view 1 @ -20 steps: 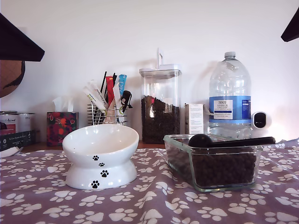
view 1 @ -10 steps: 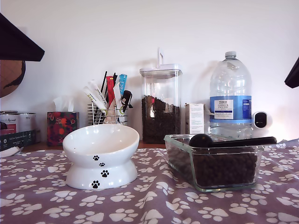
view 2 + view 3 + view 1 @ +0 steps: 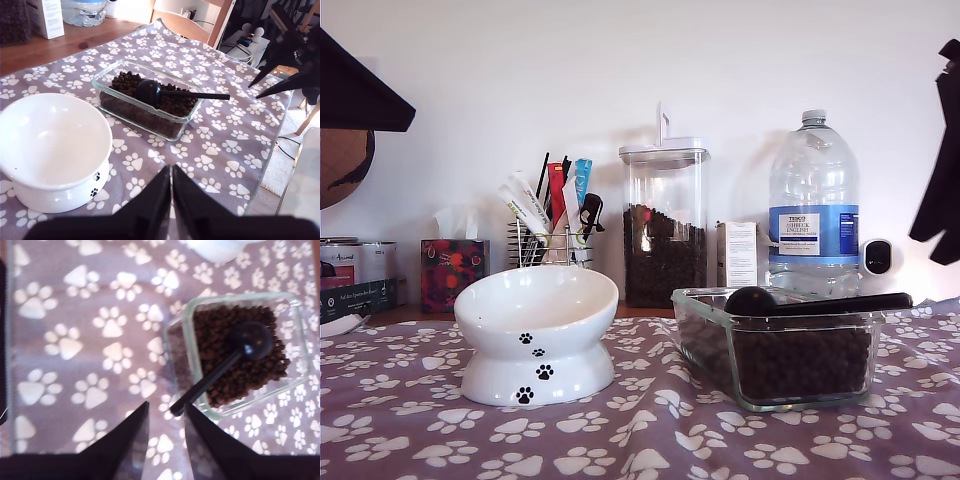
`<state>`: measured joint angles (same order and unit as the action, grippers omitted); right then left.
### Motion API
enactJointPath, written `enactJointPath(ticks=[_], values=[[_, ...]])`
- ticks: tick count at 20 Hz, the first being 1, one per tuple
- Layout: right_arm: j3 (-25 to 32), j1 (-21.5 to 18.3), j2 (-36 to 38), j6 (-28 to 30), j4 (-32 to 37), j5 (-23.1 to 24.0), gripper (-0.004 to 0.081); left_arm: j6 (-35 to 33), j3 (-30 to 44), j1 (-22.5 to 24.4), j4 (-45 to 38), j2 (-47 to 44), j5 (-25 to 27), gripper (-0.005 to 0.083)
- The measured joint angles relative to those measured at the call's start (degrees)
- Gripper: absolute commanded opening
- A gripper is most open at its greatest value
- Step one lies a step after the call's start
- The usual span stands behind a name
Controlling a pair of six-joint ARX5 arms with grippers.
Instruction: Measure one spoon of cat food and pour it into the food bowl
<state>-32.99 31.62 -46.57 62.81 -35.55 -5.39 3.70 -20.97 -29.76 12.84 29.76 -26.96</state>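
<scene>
black second gripper (image 3: 166, 427) slightly parted, empty, above spoon (image 3: 227, 362) handle

Soft, even daylight is filling the exterior view, which is staying sharp; the water bottle (image 3: 812, 200) and kibble jar (image 3: 663, 226) are throwing faint shadows on the white wall. In the first wrist view, bright glare is washing out the food bowl (image 3: 52, 150) and a far corner. The second wrist view is looking hazy and blurred, its paw-print cloth (image 3: 90, 340) overexposed.
</scene>
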Motion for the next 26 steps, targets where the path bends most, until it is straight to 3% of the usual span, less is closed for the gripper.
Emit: enactJointPath(ticks=[2, 8, 11, 16, 26], values=[[0.00, 0.00, -1.79, -4.15, 2.32, 0.98, 0.0197, 0.00, 0.00, 0.00, 0.00, 0.00, 0.00, -0.0019], [0.00, -0.02, -8.20, -35.08, 5.33, 4.09, 0.0197, 0.00, 0.00, 0.00, 0.00, 0.00, 0.00, -0.0019], [-1.27, -0.02, -10.62, -43.08, 4.42, 4.07, 0.0197, 0.00, 0.00, 0.00, 0.00, 0.00, 0.00, -0.0019], [-2.47, -1.05, -16.48, -48.13, 4.70, 3.08, 0.0188, 0.00, 0.00, 0.00, 0.00, 0.00, 0.00, -0.0019], [-2.75, -2.78, -17.90, -50.99, 5.68, 2.23, -0.0013, 0.00, 0.00, 0.00, 0.00, 0.00, 0.00, -0.0019]])
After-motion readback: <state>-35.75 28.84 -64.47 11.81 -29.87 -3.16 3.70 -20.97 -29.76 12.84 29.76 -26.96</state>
